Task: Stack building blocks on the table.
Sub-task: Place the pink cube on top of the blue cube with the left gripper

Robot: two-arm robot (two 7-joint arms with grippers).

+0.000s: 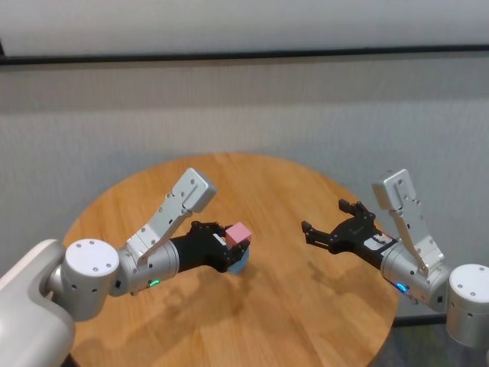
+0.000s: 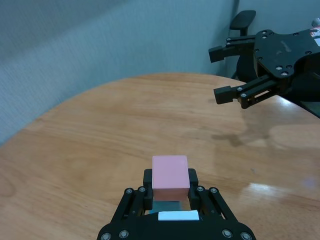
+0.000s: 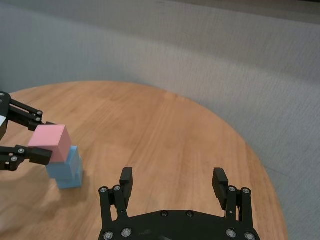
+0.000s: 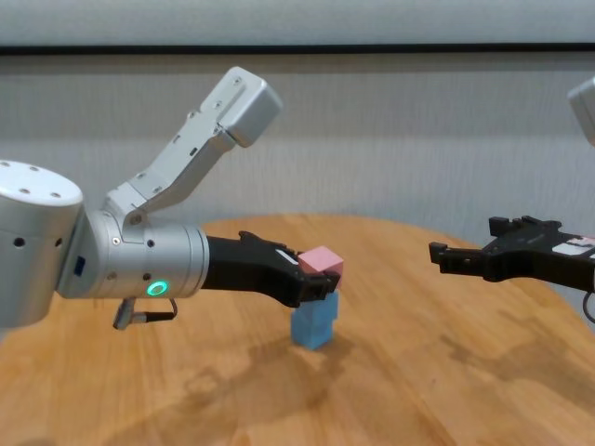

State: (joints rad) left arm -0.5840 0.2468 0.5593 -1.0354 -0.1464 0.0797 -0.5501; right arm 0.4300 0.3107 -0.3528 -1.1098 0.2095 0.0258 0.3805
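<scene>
Pink on blue: the left end effector (image 4: 316,275) grips the pink cube (image 4: 322,263) by two opposite sides, right over the blue stack (image 4: 314,321) near the middle of the surface (image 1: 321,321). The right wrist view shows the stack as two blue cubes, one on top of the other, with the pink one (image 3: 50,142) at its top and the black fingers (image 3: 30,152) pressed to its flanks. Whether pink already rests on blue or hangs just above, I cannot tell; the two look to be touching or very nearly so.

Why the side grip? It leaves the cube's underside free to land flat, and keeps the fingers above the blue cubes rather than beside them, so my read is they can part without nudging the tower. The pink cube sits a touch skewed against the blue top in the right wrist view, so the release looks like the delicate bit: a tug from either finger could shift it.

Over on the other side, the right end effector (image 1: 336,222) hovers above the wood well apart from the stack, fingers spread wide and holding nothing.

Containers? None in view: no tray, no bin, just cubes on planks.

By my reckoning, this is the last cube going on.
</scene>
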